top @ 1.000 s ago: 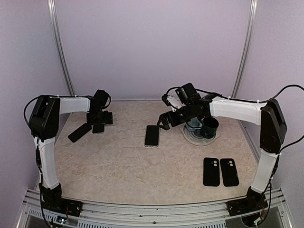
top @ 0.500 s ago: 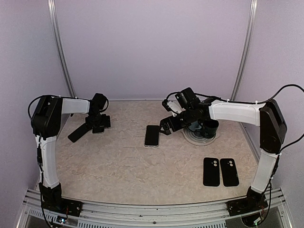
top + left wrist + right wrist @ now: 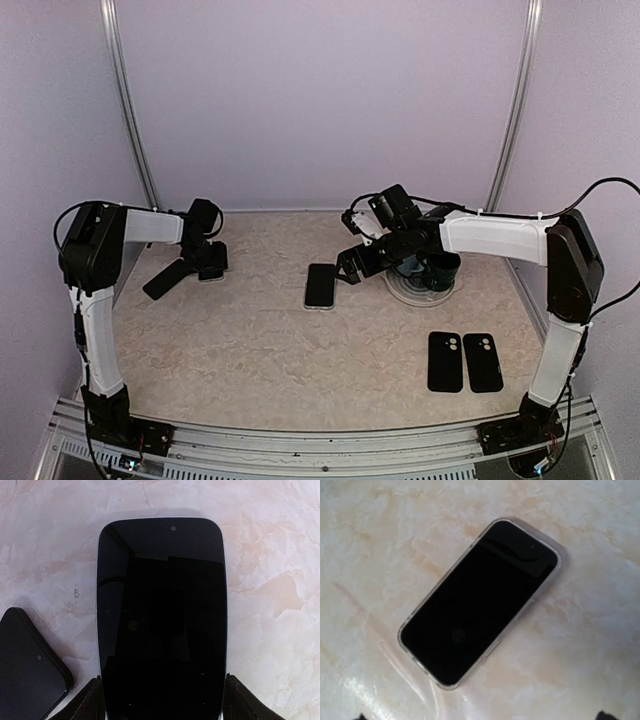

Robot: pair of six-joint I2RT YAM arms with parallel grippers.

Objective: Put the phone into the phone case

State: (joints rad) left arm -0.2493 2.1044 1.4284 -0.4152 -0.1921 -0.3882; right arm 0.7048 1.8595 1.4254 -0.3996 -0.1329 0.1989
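Observation:
A phone [image 3: 162, 610] with a black screen and pale edges lies flat at the table's far left. My left gripper [image 3: 162, 700] is down over its near end, and both fingers [image 3: 90, 702] press against its long sides. In the top view this left gripper [image 3: 209, 263] covers the phone. Another black phone lies just left of it, seen in the top view as a black slab. My right gripper [image 3: 352, 262] hovers open above a third phone [image 3: 477, 602] in a clear case at mid-table.
Two black cases [image 3: 445, 361] [image 3: 483, 362] lie side by side at the front right. A round stand with dark cups [image 3: 425, 272] sits behind the right gripper. The left wall runs close to the left arm.
My left gripper has settled lower over the far-left phone and its fingers have closed in onto its sides. The right gripper dropped slightly toward the middle phone, then held still.

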